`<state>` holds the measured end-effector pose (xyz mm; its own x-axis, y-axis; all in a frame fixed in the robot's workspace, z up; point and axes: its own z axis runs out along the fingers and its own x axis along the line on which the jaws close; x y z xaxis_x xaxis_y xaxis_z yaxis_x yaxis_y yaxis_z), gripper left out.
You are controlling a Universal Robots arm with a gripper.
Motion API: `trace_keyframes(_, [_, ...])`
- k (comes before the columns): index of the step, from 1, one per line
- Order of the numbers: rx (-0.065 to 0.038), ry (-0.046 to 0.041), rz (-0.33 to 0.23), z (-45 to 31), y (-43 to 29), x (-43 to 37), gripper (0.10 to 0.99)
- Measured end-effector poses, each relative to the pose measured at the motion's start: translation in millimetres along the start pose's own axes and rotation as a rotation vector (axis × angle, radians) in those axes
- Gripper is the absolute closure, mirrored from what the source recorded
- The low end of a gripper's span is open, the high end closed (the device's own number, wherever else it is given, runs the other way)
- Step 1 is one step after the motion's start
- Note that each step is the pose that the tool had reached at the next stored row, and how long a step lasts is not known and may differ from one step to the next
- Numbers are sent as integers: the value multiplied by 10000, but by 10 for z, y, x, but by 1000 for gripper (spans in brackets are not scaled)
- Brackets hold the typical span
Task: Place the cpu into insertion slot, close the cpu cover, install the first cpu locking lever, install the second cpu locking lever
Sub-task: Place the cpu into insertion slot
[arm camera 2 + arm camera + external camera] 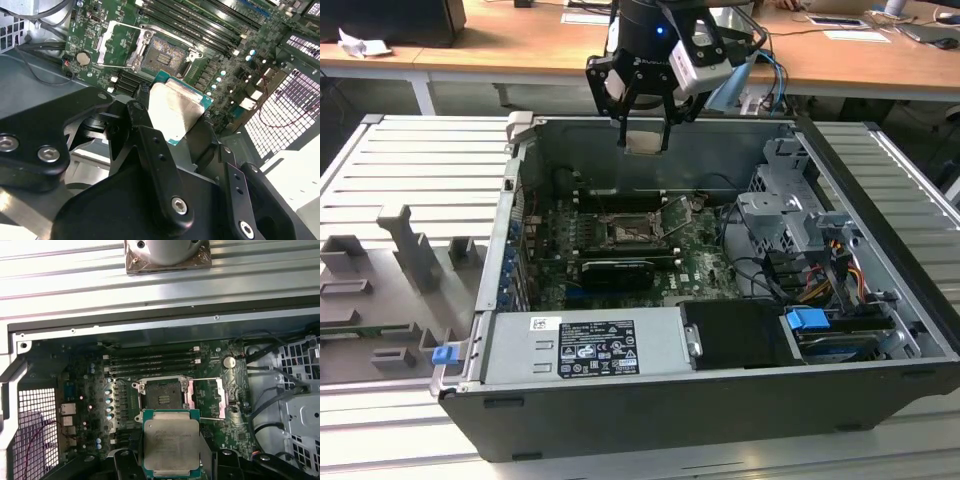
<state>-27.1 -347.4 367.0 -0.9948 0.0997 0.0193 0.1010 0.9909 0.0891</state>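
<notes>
My gripper (643, 138) hangs above the open computer case, shut on the cpu (645, 142). In both wrist views the cpu (171, 442) (175, 105) shows its pale silver face, clamped by its edges between the black fingers (145, 132). The insertion slot (162, 394) (625, 232) (164, 56) lies bare on the green motherboard below, dark centre exposed. The cpu cover (207, 392) (117, 42) (678, 215) is swung open beside the slot. Thin metal levers (209, 379) stand released along the cover's edges.
Long black memory slots (150, 360) run beside the socket. In the case are a grey power supply (585, 345), a metal drive cage (790, 215), cables and a blue latch (807, 320). A grey fixture (410, 250) sits at the exterior view's left.
</notes>
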Motion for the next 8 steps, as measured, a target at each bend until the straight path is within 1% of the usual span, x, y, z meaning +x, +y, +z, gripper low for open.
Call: trace_keyframes(8, [-3, -13, 143, 0, 0, 0, 545])
